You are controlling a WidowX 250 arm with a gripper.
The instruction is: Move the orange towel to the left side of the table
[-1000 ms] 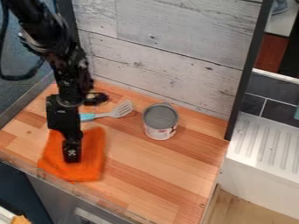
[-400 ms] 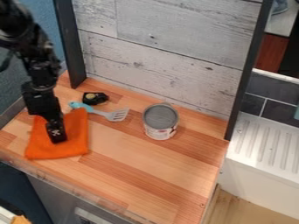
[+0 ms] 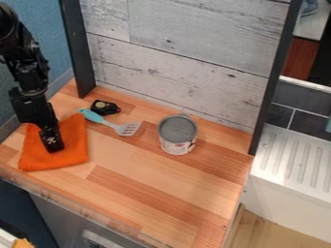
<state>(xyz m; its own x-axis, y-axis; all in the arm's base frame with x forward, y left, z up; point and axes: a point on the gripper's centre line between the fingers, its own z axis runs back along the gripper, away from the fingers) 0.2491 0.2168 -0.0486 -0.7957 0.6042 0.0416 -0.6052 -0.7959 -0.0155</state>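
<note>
One orange towel [image 3: 72,151] is lying spread out on the wooden worktop [image 3: 158,181], and you are seeing it at the left end of that surface, in from the near edge. Your claw [image 3: 52,144] is pointing down over the towel's middle, with the black arm [image 3: 29,72] coming in from the upper left. You are getting no clear sight of the claw's grip, so you cannot tell whether it is standing apart, closing together or clamping cloth.

Just beyond the towel's far right corner, a spatula [image 3: 127,129] is lying flat, its turquoise handle [image 3: 92,115] pointing toward the back left and its slotted grey head angling toward the can. A small black object [image 3: 105,107] is resting just behind that handle. Farther right, a can [image 3: 177,135] with a grey top is standing upright near the whitewashed plank wall [image 3: 181,58]. Black posts are framing that wall on both sides. To the right of the worktop, you are looking at a white ribbed panel [image 3: 294,157] with dark tiles [image 3: 310,104] rising behind it.
</note>
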